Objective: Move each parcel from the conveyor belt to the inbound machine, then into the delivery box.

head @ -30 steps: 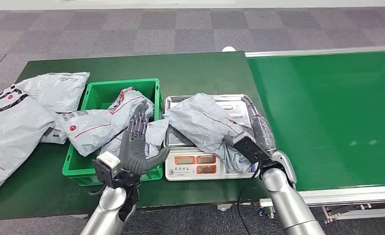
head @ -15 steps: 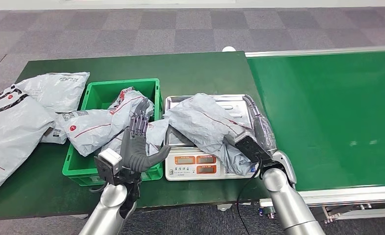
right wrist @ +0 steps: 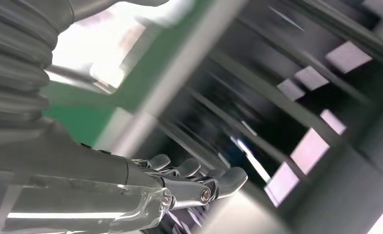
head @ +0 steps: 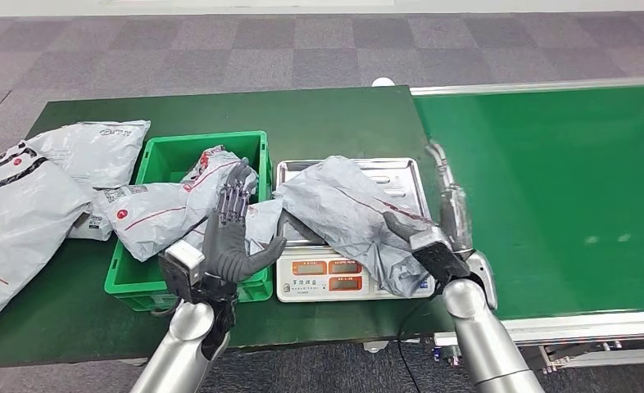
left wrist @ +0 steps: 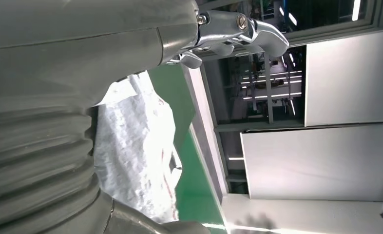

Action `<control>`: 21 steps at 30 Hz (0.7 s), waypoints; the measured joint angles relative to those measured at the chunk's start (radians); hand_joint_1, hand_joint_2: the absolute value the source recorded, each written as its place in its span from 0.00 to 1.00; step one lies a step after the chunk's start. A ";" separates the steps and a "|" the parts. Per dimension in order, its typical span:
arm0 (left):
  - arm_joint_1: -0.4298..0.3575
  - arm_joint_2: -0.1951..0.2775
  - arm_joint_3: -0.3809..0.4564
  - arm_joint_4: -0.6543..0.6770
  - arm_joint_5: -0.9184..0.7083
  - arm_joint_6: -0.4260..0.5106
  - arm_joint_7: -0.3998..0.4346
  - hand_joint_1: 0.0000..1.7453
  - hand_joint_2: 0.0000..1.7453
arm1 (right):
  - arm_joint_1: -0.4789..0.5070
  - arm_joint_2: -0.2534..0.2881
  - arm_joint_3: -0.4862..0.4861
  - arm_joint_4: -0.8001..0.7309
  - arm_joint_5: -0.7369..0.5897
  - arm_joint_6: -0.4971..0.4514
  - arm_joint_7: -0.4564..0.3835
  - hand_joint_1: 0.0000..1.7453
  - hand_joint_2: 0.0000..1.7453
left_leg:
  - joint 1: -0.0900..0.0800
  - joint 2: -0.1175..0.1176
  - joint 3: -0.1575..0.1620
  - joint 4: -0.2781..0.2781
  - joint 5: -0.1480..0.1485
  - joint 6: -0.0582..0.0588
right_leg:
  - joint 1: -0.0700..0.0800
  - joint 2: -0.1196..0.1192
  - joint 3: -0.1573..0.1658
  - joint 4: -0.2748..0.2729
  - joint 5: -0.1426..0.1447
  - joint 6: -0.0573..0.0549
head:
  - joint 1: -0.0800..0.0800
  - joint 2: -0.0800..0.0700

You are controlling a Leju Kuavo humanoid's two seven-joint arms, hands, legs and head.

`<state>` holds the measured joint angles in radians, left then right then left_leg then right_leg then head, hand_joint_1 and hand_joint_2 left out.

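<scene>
Lying crumpled across the steel tray of the scale point(head: 347, 274), the grey parcel point(head: 347, 211) is running its long axis diagonally from the tray's far-left corner down toward the near-right corner, where it is spilling over the edge beside the right hand point(head: 443, 221), whose fingers are stretching out straight along the tray's right side, holding nothing. The left hand point(head: 230, 229) is standing upright with fingers spread and empty in front of the green crate point(head: 156, 164), partly blocking the parcels heaped inside, while the left wrist view is catching a white wall beyond the table. More grey bags point(head: 32, 196) are lying on the dark green table point(head: 327, 123), and the conveyor belt point(head: 548, 188) is sitting just right of the scale.
</scene>
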<state>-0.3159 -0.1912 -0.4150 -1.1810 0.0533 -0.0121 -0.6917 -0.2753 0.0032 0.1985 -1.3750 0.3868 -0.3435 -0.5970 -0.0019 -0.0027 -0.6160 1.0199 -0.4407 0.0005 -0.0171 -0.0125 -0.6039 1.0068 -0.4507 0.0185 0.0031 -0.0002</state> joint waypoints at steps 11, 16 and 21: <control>-0.061 -0.010 0.000 0.102 0.065 0.045 -0.004 0.00 1.00 | 0.063 0.014 -0.027 -0.353 -0.287 -0.310 -0.106 0.00 1.00 | 0.000 0.001 0.000 0.000 0.000 0.000 | 0.000 0.001 0.000 0.000 0.000 0.000 | 0.000 0.000; -0.075 -0.013 0.000 0.133 0.070 0.045 -0.007 0.00 1.00 | 0.068 0.014 -0.027 -0.416 -0.294 -0.346 -0.106 0.00 1.00 | 0.000 0.001 0.000 0.000 0.000 0.000 | 0.000 0.001 0.000 0.000 0.000 0.000 | 0.000 0.000; -0.094 -0.018 0.000 0.162 0.070 0.043 -0.002 0.00 1.00 | 0.070 0.014 -0.027 -0.452 -0.282 -0.352 -0.106 0.00 1.00 | 0.000 0.001 0.000 0.000 0.000 0.000 | 0.000 0.001 0.000 0.000 0.000 0.000 | 0.000 0.000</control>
<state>-0.4098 -0.2091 -0.4150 -1.0190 0.1234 0.0313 -0.6938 -0.2054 0.0174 0.1717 -1.8267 0.1047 -0.6955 -0.7027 -0.0021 -0.0019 -0.6158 1.0199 -0.4407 0.0004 -0.0173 -0.0119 -0.6039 1.0068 -0.4505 0.0185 0.0031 0.0000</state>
